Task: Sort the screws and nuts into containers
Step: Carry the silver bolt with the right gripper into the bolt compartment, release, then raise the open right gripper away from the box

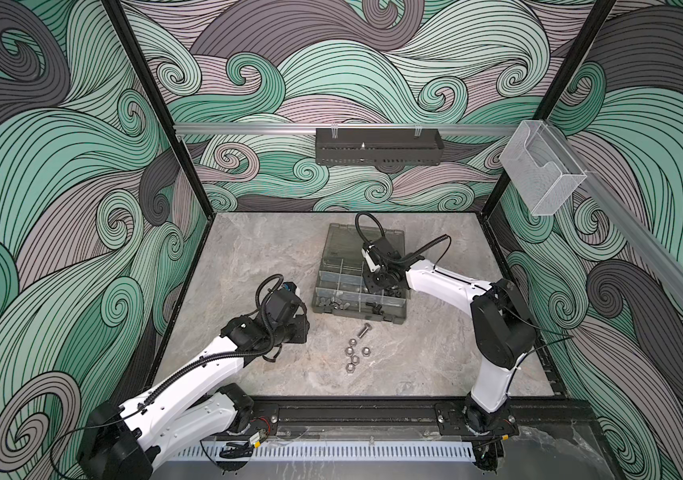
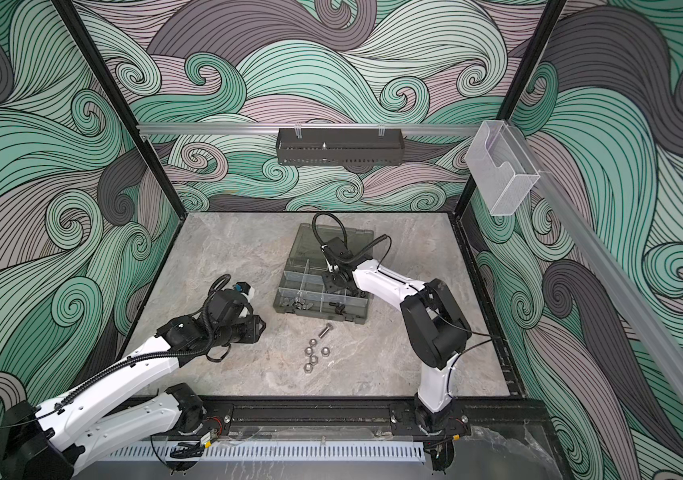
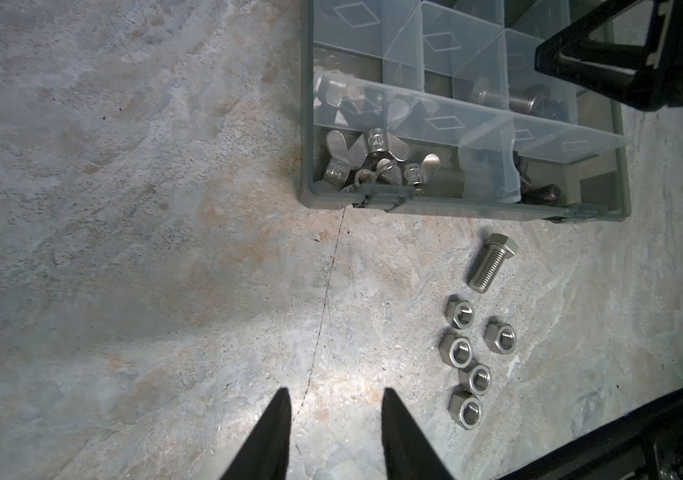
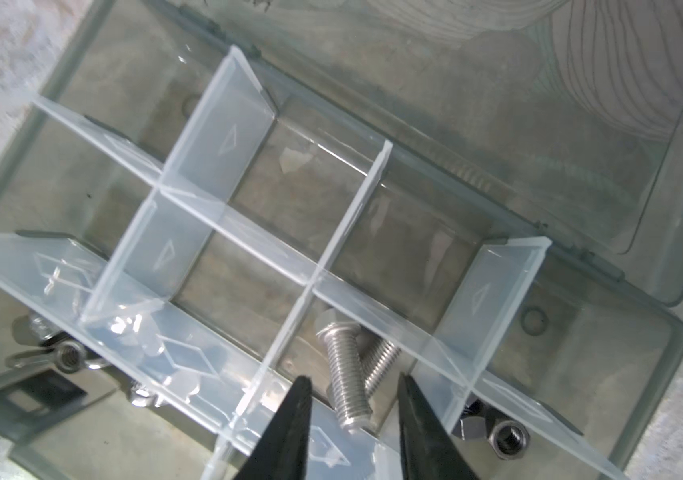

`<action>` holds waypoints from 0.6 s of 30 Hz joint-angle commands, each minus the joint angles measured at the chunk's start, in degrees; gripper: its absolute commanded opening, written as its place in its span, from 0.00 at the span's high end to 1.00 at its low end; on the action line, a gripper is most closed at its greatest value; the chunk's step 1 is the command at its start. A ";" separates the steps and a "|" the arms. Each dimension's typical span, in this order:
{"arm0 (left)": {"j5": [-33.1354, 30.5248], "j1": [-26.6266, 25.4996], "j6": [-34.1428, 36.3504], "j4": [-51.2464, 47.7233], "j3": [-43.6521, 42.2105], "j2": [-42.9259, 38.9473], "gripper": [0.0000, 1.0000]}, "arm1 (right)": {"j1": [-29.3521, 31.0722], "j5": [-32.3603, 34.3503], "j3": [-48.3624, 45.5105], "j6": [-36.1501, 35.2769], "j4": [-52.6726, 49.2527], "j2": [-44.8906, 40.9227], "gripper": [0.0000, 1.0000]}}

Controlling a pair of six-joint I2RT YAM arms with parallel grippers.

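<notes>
We see two threaded silver screws lying crossed in one clear-walled compartment of the smoky grey plastic case. It sits mid-frame in both top views, under the right hand, whose jaws are narrowly parted and empty. Below the case, one hex-head screw and five shiny nuts rest on the marbled tabletop, right of the left hand, likewise narrowly parted and empty.

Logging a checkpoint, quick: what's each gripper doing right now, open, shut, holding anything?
Left gripper: open, empty, over bare table.
Right gripper: open, holding nothing, above two silver screws lying in a compartment.
</notes>
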 commanded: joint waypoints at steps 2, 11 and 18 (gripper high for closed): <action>0.59 0.28 -0.83 -1.32 -0.22 -1.31 0.60 | -0.38 -0.01 1.11 0.99 -0.29 -1.33 0.60; 1.22 0.30 -0.85 -0.40 -0.78 -1.22 0.60 | -0.43 -0.36 -2.29 1.91 -0.28 -7.07 0.59; 2.65 0.25 -0.76 0.30 -0.80 -0.49 0.60 | -0.64 -0.65 -6.99 2.75 -0.29 -13.99 0.59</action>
